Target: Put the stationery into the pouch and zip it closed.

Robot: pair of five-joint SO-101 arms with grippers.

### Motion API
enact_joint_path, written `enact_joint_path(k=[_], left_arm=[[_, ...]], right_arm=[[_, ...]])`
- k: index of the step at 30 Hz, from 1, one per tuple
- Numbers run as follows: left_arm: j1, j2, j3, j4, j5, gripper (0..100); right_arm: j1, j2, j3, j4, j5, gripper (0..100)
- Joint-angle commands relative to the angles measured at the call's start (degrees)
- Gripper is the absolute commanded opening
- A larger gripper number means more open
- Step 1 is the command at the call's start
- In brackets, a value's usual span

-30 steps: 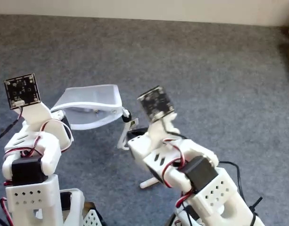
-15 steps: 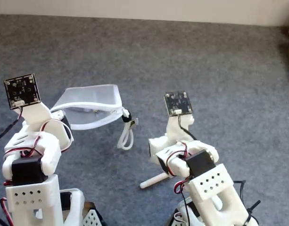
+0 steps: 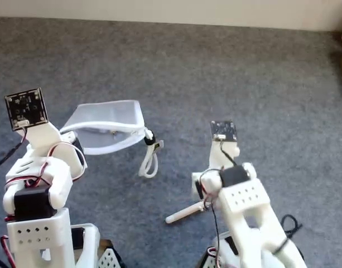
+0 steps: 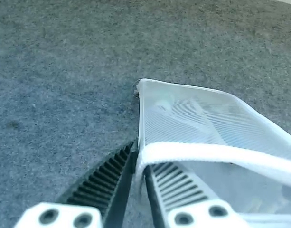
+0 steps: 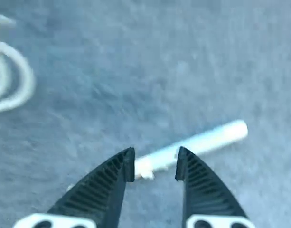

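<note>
Left hand (image 4: 139, 153): the two ribbed fingers are pinched together on the white rim band of the pouch (image 4: 202, 121), with no gap between them beyond the fabric. The pouch is a white mesh bag; it runs away from the fingertips and to one side, the gripped corner lifted, the rest resting on the grey worktop (image 3: 260, 84). Something pale lies inside behind the mesh, too faint to identify.

In the high view the pouch (image 3: 106, 125) sits right in front of the left arm, mouth facing that arm. A dark zipper pull (image 3: 150, 136) is at the pouch end farthest from the left hand. A white cord loop (image 3: 150, 162) hangs off that end and lies flat on the worktop.

Right hand (image 5: 154, 162): fingers spread partway, holding nothing. A white pen (image 5: 202, 141) lies flat on the worktop just beyond the fingertips, its middle lined up with the gap between them, one end running on behind one finger, the other end angled off past the other finger. Cannot tell whether the fingers touch it. The cord loop (image 5: 12, 88) is well off to the side of this hand.

In the high view the pen (image 3: 184, 212) lies beside the right hand, well apart from the pouch.
</note>
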Motion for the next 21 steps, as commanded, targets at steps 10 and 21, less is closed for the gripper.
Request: enact_joint_path(k=[10,21], left_arm=[[-0.84,0.31,-0.4,-0.09,0.44,1],[-0.84,0.31,-0.31,0.0,0.44,1]], right_arm=[[6.02,20.7,-11.12,2.24,-1.32,14.0],[8.13,29.49,-11.38,-6.73,-5.98,14.0]])
